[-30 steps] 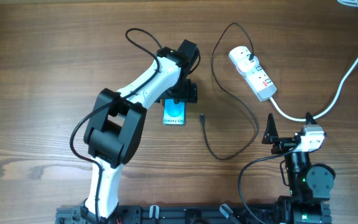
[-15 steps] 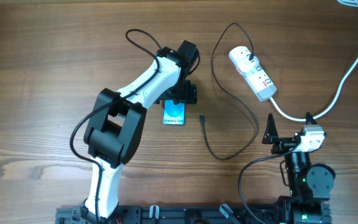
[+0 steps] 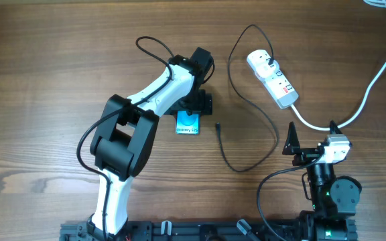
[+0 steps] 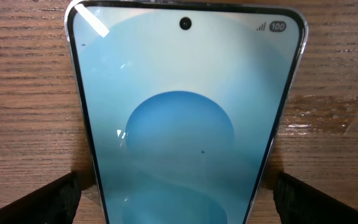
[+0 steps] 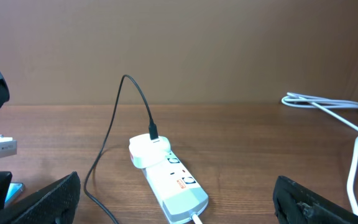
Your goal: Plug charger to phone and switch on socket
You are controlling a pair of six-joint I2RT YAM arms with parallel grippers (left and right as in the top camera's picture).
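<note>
The phone (image 3: 187,124) lies flat on the table, cyan screen up, "Galaxy" text at its near end. My left gripper (image 3: 196,105) hangs low over its far end. In the left wrist view the phone (image 4: 185,124) fills the frame, and the left gripper (image 4: 179,202) is open with a finger on each side and wood showing in both gaps. The black charger cable (image 3: 273,130) runs from a plug on the white socket (image 3: 273,79) to its connector tip (image 3: 218,126), right of the phone. My right gripper (image 3: 292,142) is open and empty, facing the socket (image 5: 169,180).
The socket's thick white cord (image 3: 374,80) runs to the far right corner; it also shows in the right wrist view (image 5: 328,106). The left arm's own black cable (image 3: 149,43) loops behind it. The arm bases stand at the front edge.
My left gripper has shifted slightly towards me over the phone and covers a little more of it. The phone, the cable and the right arm have not moved.
</note>
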